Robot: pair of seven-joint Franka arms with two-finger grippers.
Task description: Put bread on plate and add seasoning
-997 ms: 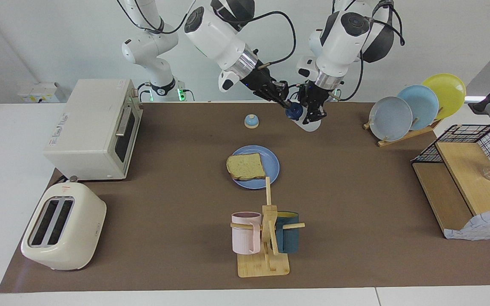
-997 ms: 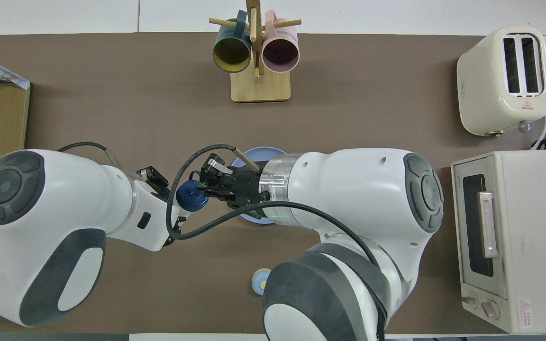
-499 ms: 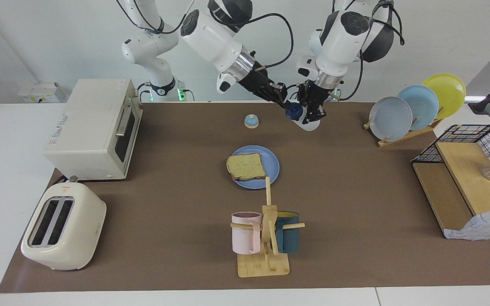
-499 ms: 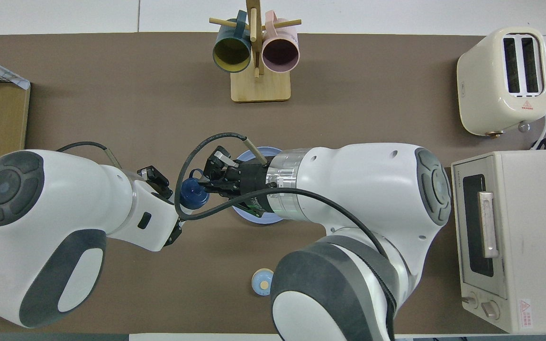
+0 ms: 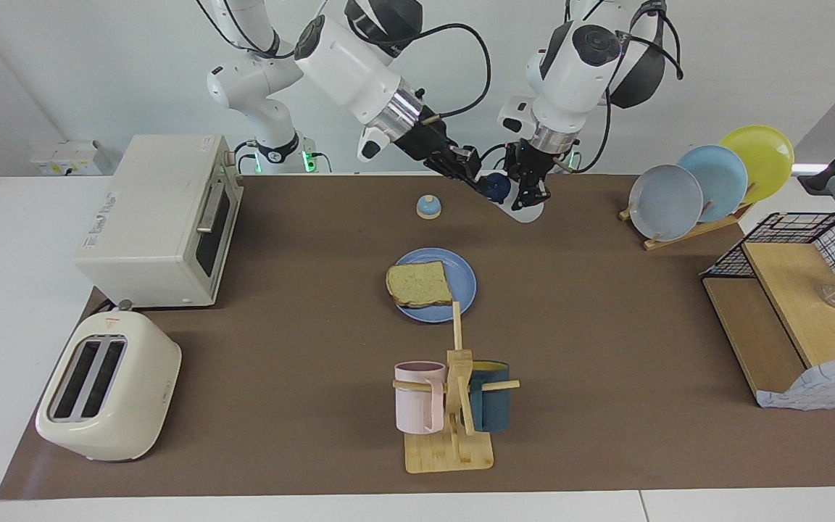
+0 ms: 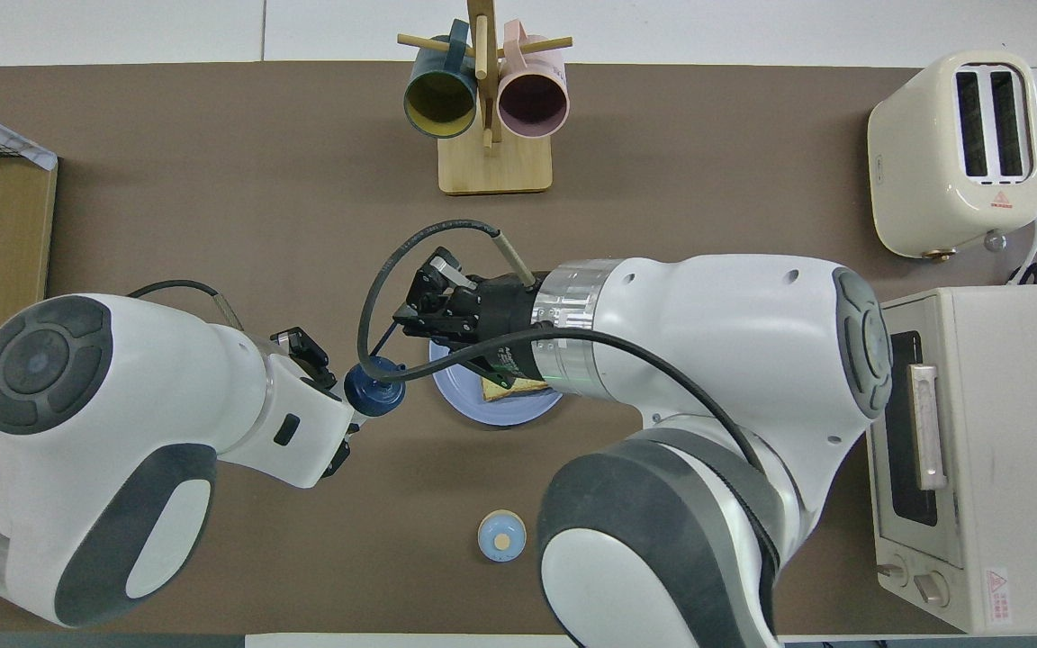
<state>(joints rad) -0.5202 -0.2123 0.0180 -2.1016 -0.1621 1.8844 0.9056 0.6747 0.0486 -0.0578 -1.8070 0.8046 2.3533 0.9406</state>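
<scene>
Facing view: bread [image 5: 420,285] lies on plate [image 5: 461,279]; left gripper [image 5: 528,194] clamps the seasoning [image 5: 513,205], right gripper [image 5: 477,179] closed at its cap (probably uncapping); next, carry it over

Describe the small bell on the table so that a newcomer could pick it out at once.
Start at the light-blue plate holding bread at mid-table. The bell sits alone on the brown mat, nearer to the robots than the plate. It is a small blue dome with a pale top, unlike the flat plate.
</scene>
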